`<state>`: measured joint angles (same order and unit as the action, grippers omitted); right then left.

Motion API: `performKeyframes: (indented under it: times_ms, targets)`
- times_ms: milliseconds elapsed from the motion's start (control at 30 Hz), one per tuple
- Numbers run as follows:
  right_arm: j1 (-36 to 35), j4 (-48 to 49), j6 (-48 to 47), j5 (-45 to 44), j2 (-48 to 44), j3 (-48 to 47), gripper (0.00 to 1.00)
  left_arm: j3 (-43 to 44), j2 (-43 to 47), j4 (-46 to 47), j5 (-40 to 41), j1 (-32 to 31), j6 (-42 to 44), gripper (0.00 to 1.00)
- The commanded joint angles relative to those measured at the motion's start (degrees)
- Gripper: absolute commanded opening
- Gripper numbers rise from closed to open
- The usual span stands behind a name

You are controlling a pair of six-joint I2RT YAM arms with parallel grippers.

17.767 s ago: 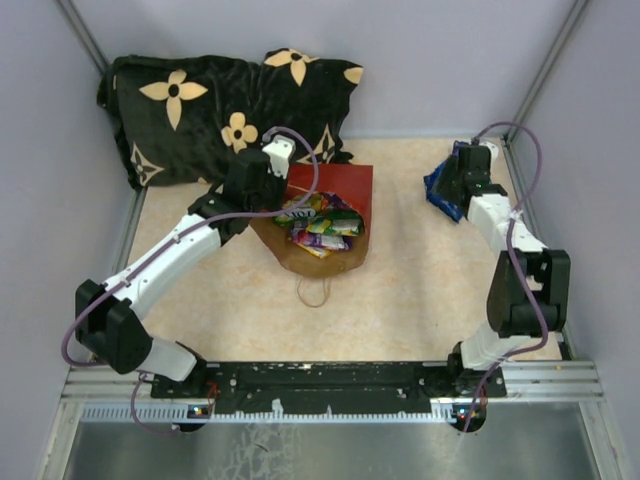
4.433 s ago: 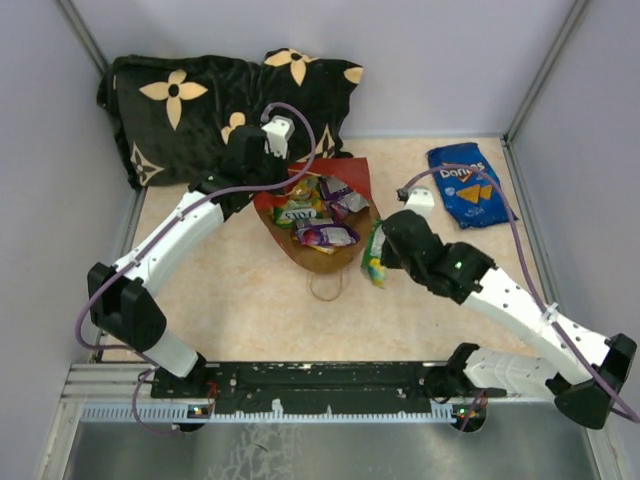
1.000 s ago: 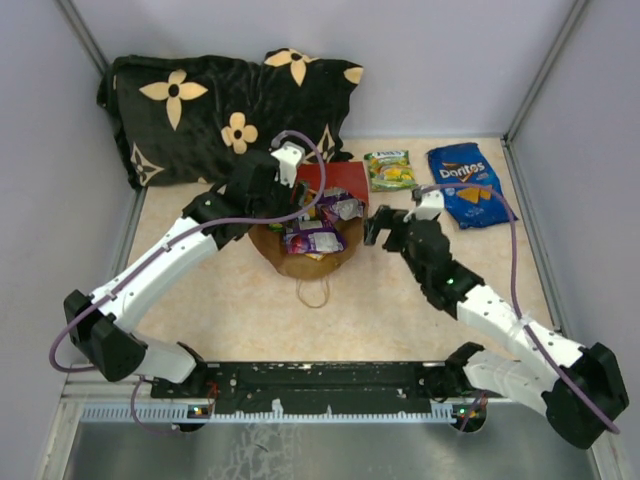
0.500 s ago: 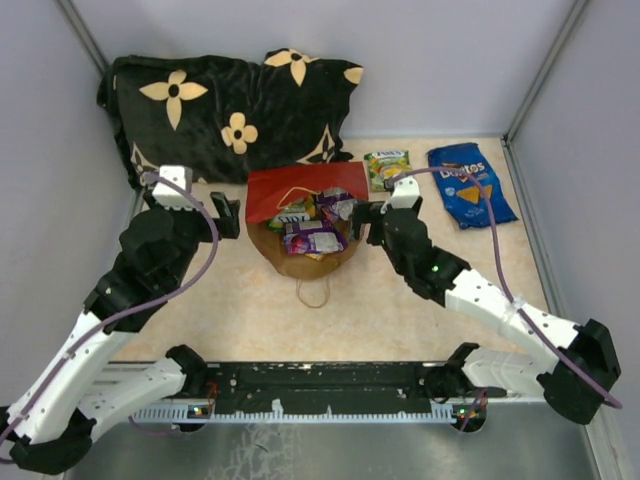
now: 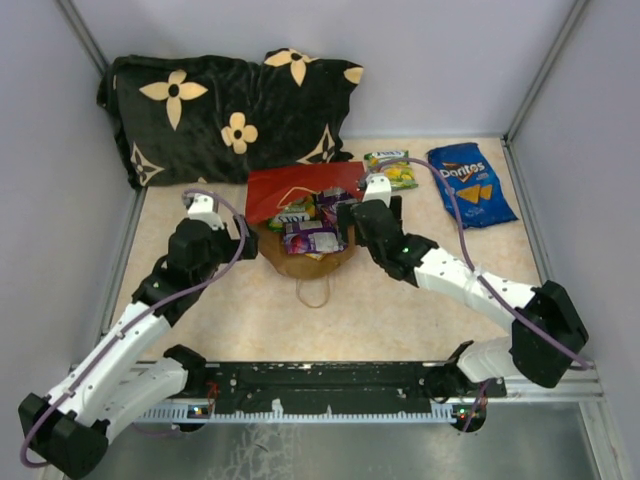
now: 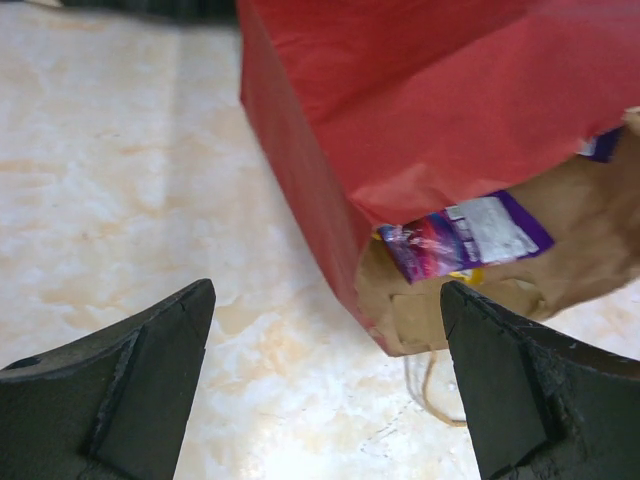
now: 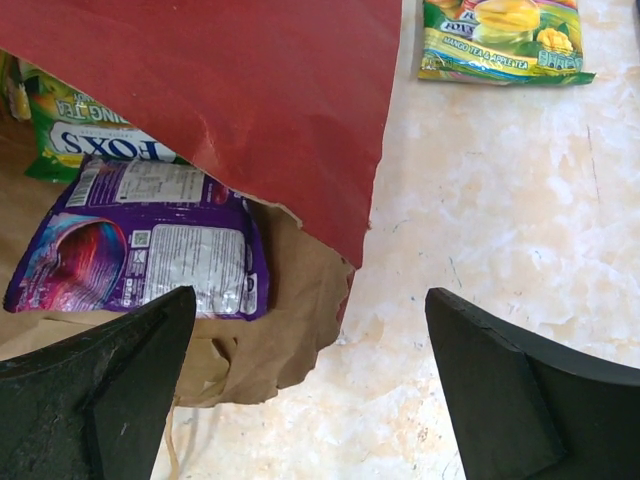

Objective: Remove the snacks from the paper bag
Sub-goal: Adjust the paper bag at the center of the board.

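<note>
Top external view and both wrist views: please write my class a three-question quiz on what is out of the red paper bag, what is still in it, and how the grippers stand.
1. True or false: the blue Doritos bag lies on the table, outside the paper bag.
2. In the right wrist view, what lies in the bag's mouth, just ahead of the right gripper? A: a purple pouch. B: a banana. C: a drinks can.
3. Fill the gap: the left gripper and the right gripper both stand ____, holding nothing.

Key: 1 true; 2 A; 3 open.
</note>
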<state>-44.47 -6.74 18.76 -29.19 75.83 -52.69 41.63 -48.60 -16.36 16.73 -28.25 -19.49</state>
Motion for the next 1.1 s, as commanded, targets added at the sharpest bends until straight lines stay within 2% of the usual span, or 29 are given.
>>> performKeyframes:
  times_ms: [0,100,200,333,400,500,633,733,767,800,967,1067]
  targets:
    - [0.5,2.2,0.0,-0.3,1.8,-3.9,0.97,-4.5,2.8,6.0,-7.7,-0.1,-1.8,1.00]
    - [0.8,2.8,0.2,0.1,3.3,-4.2,0.94,-8.8,1.8,9.3,-6.2,-0.1,-1.6,1.00]
    - [0.9,3.8,0.6,-0.2,4.3,-4.1,0.89,-11.4,0.4,16.6,-4.8,-0.1,0.5,0.99]
    - [1.1,4.8,1.5,-2.2,5.2,-3.6,0.82,-10.9,-4.9,23.0,-2.1,-0.1,2.5,0.98]
    - [1.3,5.3,1.8,-3.0,5.6,-3.3,0.76,-9.6,-7.9,24.1,0.0,-0.1,2.4,0.94]
    - [1.6,6.6,2.4,-4.2,5.8,-2.1,0.61,-8.3,-10.2,25.5,1.8,-0.1,1.3,0.78]
    - [2.5,8.1,2.8,-4.2,6.5,-0.8,0.34,-10.0,-11.7,30.7,1.8,-0.1,3.9,0.41]
    - [3.0,8.3,2.8,-4.3,7.5,-0.7,0.13,-9.6,-12.1,28.7,3.2,-0.1,4.0,0.06]
    - [3.1,8.3,2.7,-4.5,7.8,-0.7,0.07,-9.5,-11.8,27.8,3.5,-0.1,3.8,0.01]
    - [3.1,8.3,2.7,-4.7,7.9,-0.7,0.00,-9.5,-11.4,27.0,3.7,-0.1,3.3,0.00]
    - [2.6,8.2,1.4,-2.5,7.0,0.0,0.00,-9.3,-5.7,17.1,8.1,-0.7,-2.2,0.00]
    - [0.4,7.7,-1.6,-1.1,7.1,-0.4,0.00,-10.1,-0.2,11.1,12.8,-4.0,-5.7,0.00]
